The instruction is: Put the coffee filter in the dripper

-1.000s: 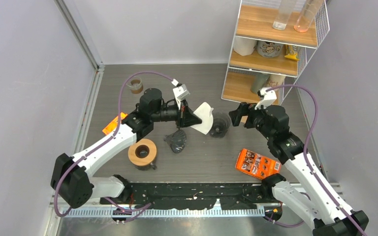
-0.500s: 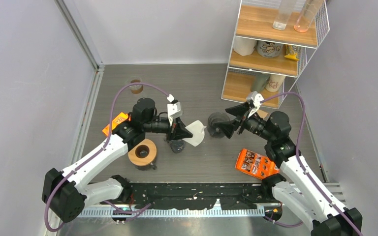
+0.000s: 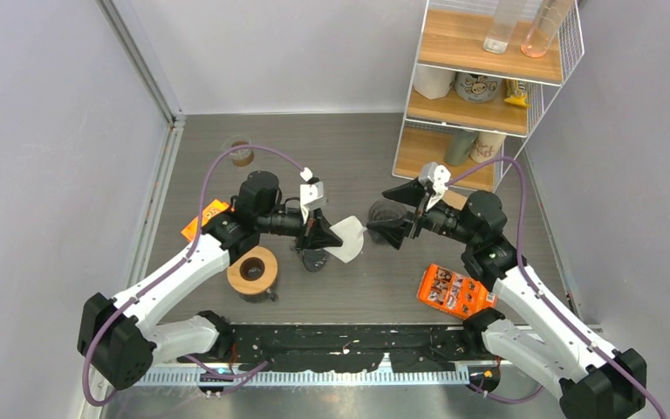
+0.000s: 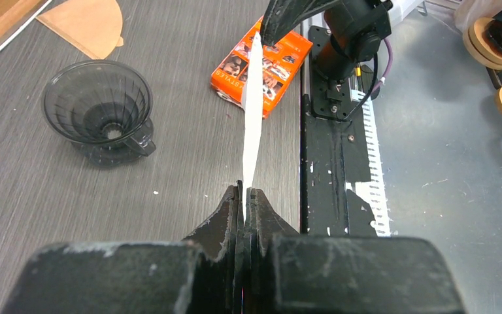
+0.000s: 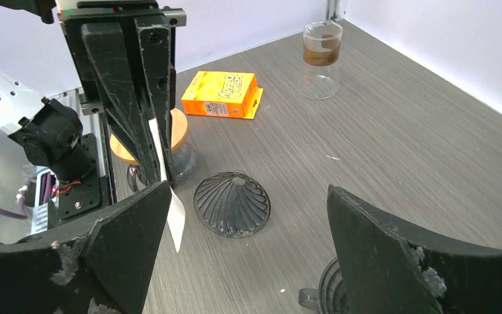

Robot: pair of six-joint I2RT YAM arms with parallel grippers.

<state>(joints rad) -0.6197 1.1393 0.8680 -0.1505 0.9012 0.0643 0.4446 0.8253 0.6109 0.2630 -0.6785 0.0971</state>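
Being gripped flat between the clenched fingers of the left gripper [image 4: 243, 191]: one white coffee filter [image 4: 251, 124], held clear of the table in mid-scene, its free edge being pointed right toward the right gripper [image 3: 393, 214]. The right gripper's jaws are being held wide apart, with nothing grasped. One clear dripper [image 4: 98, 108], upright on the table, is being overhung by the right gripper; it is just right of the filter and not touching it. Also being recorded: a second ribbed dripper [image 5: 232, 203], mouth down, below the left gripper; a wood-collared carafe [image 3: 253, 271] near and left of it; an orange box [image 3: 205, 218] at left; an orange packet [image 3: 456, 290] at near right; a glass jar [image 3: 240, 153] at far left; a wire shelf [image 3: 488, 78] at far right.
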